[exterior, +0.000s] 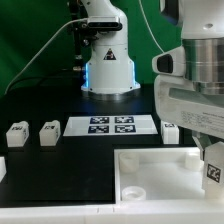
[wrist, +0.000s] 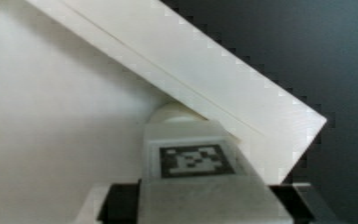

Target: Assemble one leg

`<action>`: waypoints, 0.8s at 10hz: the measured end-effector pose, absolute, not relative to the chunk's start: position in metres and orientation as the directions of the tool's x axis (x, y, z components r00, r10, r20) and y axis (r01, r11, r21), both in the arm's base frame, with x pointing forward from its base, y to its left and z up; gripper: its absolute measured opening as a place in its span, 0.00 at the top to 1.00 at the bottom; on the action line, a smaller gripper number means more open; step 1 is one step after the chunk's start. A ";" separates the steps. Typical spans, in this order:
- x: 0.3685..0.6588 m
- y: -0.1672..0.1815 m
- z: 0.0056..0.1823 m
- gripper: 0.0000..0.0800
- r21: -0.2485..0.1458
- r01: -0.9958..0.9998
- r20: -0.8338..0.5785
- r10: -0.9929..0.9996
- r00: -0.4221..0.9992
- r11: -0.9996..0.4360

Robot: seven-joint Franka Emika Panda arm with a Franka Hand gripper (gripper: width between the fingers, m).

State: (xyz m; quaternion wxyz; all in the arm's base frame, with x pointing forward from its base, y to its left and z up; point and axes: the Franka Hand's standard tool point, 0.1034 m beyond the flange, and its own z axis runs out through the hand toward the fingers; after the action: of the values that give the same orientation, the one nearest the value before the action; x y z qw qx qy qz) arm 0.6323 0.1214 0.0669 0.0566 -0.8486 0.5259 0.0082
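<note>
The fingers (wrist: 197, 198) are clamped on one leg (wrist: 197, 152), which sits between them with its tag facing the wrist camera and its far end against the rim of the big white tray piece (wrist: 176, 60). Three more blocks (exterior: 17, 134) (exterior: 49, 132) (exterior: 171, 130) lie well apart from the fingers on the table (exterior: 40, 105), near the marker board (exterior: 111, 125).

The end effector (exterior: 212, 160) is cut off at the exterior view's right edge, one jaw partly in view.
</note>
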 end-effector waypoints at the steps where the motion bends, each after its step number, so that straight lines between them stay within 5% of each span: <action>1: 0.632 0.121 0.067 0.63 -0.080 -0.955 -0.101 -0.951 0.291 -0.284; 6: 0.632 0.121 0.065 0.63 -0.022 -0.943 -0.159 -0.932 -0.325 0.332; 8: 0.632 0.120 0.066 0.63 -0.019 -0.928 -0.154 -0.918 -0.365 0.372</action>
State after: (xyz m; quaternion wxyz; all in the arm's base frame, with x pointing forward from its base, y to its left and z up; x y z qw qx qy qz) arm 0.6321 0.1203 0.0656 0.0694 -0.5590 0.8255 0.0357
